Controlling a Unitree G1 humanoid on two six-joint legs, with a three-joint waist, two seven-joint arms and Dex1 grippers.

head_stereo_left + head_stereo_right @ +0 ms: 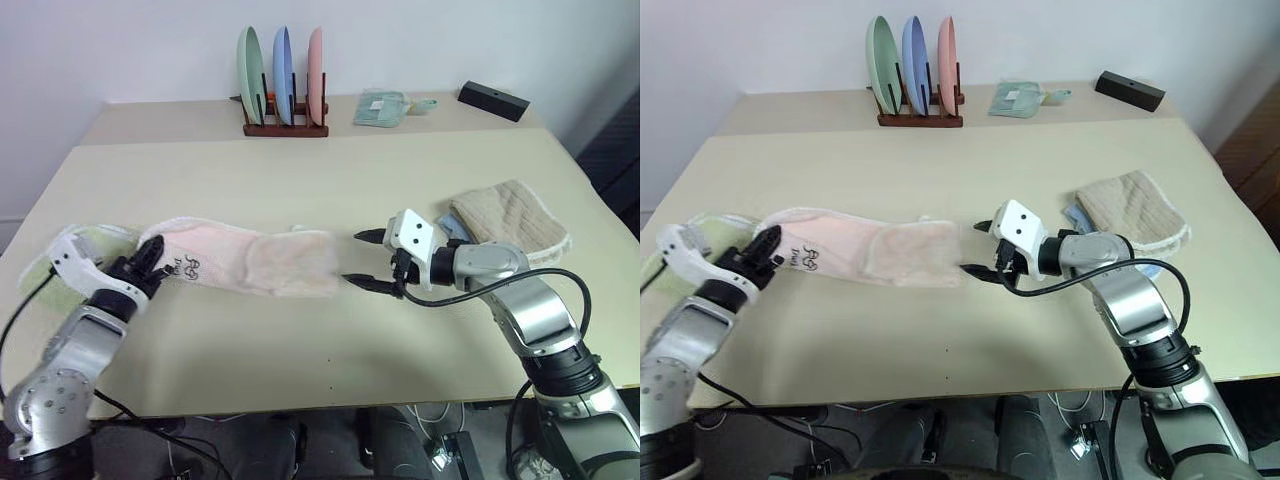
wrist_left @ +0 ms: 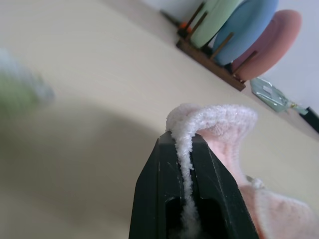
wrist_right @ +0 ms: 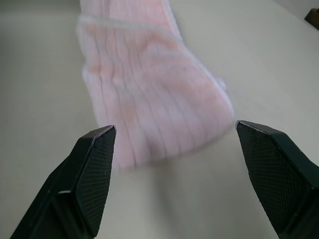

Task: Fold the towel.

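Now my left gripper (image 1: 152,262) pinches the left end of the towel (image 1: 262,260), which stretches across the table's (image 1: 300,180) near middle; my right gripper (image 1: 362,260) stands spread just beside its right end.

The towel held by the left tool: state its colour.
Pale pink towel with cream-white trim; clearest in the left eye view.

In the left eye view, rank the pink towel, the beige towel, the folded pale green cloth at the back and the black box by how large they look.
1. pink towel, largest.
2. beige towel.
3. pale green cloth and black box look about alike; both lie farthest from the camera, so their true sizes stay unsure.
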